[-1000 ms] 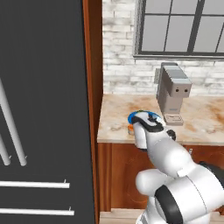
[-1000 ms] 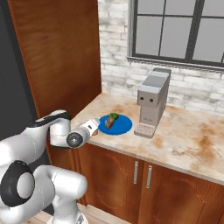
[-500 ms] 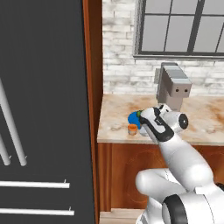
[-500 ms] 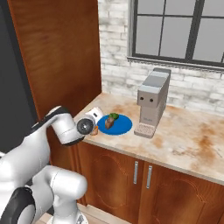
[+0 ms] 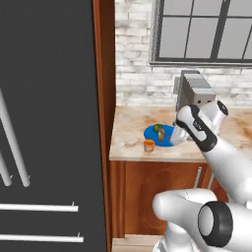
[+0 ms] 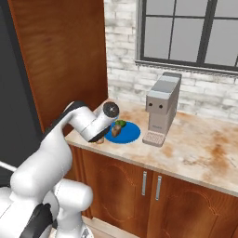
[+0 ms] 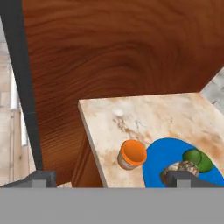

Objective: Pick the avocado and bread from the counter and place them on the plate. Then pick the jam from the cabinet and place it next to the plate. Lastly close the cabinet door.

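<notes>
The blue plate [image 5: 166,136] lies on the beige counter [image 5: 133,125] with the green avocado [image 5: 157,128] and the brown bread [image 5: 161,134] on it. The jam [image 5: 148,145], a small jar with an orange lid, stands on the counter just in front of the plate's left edge. My gripper [image 5: 178,136] hangs open and empty over the plate's right rim. In the hand view, the jam [image 7: 132,154] sits between my spread fingertips, with the plate [image 7: 162,154], avocado [image 7: 195,158] and bread [image 7: 181,166] at and beyond the right one. The cabinet [image 6: 60,60] rises left of the counter; I cannot tell where its door is.
A grey coffee machine [image 6: 161,109] stands just right of the plate [image 6: 130,133], against the brick wall under a window. A dark tall unit with silver bars [image 5: 47,123] stands at the left. The counter runs on to the right, with lower cabinet doors [image 6: 139,186] beneath.
The arm has lifted and swung right, away from the jam jar, with the jaws open throughout. The jar, plate, avocado and bread have stayed put.
</notes>
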